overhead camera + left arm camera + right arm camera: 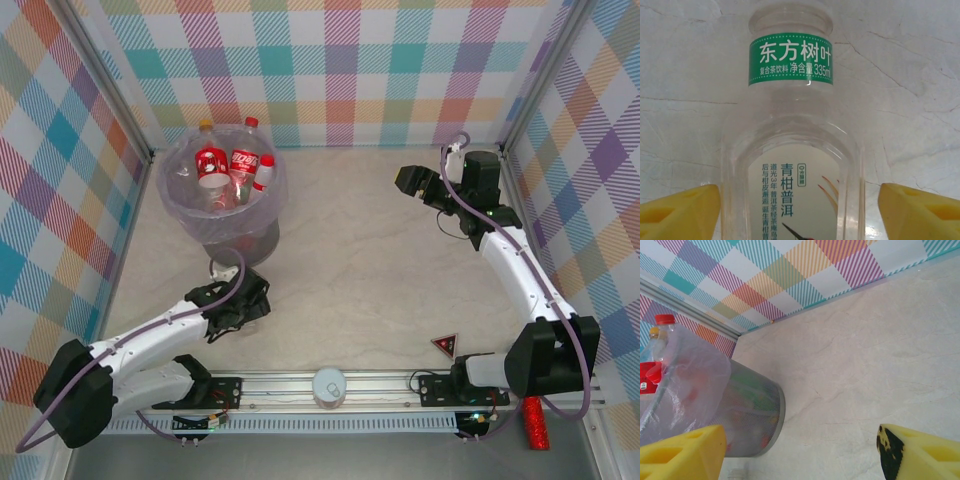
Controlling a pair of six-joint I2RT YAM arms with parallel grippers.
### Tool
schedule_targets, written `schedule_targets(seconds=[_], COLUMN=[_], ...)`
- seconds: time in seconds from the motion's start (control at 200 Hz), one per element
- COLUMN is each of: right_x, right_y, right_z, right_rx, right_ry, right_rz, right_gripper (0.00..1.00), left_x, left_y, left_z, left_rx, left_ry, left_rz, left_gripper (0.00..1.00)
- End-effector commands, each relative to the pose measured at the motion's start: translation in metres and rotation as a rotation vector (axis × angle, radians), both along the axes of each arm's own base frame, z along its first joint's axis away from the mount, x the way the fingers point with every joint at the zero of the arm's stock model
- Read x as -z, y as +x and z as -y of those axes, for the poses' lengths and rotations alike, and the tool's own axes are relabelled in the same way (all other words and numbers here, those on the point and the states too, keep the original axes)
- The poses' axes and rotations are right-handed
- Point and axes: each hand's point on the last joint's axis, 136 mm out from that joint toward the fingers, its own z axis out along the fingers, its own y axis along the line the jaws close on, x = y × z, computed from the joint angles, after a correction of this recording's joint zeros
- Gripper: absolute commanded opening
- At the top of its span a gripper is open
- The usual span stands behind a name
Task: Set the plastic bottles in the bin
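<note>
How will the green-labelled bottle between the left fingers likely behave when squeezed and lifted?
The bottle looks empty, so it is probably light. Its clear plastic walls may dent under pressure. Lying on the smooth table, it could roll or slide if nudged.

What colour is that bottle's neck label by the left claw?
Green neck label with white lettering, clearest in the left wrist view.

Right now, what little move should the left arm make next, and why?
Probably close the left fingers on the green-labelled bottle: it lies on the table between them, with a gap showing at one side, so it looks not yet gripped.
</note>
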Motion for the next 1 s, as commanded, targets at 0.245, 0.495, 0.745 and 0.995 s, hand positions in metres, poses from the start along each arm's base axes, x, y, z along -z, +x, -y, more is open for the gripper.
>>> schedule_targets(seconds=[0.245,0.495,0.745,0.995], right_x=[-0.003,0.001,0.002,0.002], right_y=[0.005,0.009,0.009,0.008], right_z=[0.001,0.002,0.003,0.003], right_rx=[0.001,0.006,0.012,0.008], right_ry=[0.008,0.004,-0.004,-0.008], right_rz=[0.022,0.012,0.009,0.005], right_gripper=[0.79,0.79,0.79,0.79], left_x=[-0.014,-0.089,-0.166,-0.287], left_y=[0.003,0.001,-0.023,-0.02], left_z=[-0.002,-0.043,-0.112,-0.128], left_rx=[0.024,-0.083,-0.277,-0.176], left_ry=[0.031,0.084,0.215,0.306], left_rz=[0.02,0.212,0.397,0.606], left_gripper=[0.63,0.62,0.63,0.64])
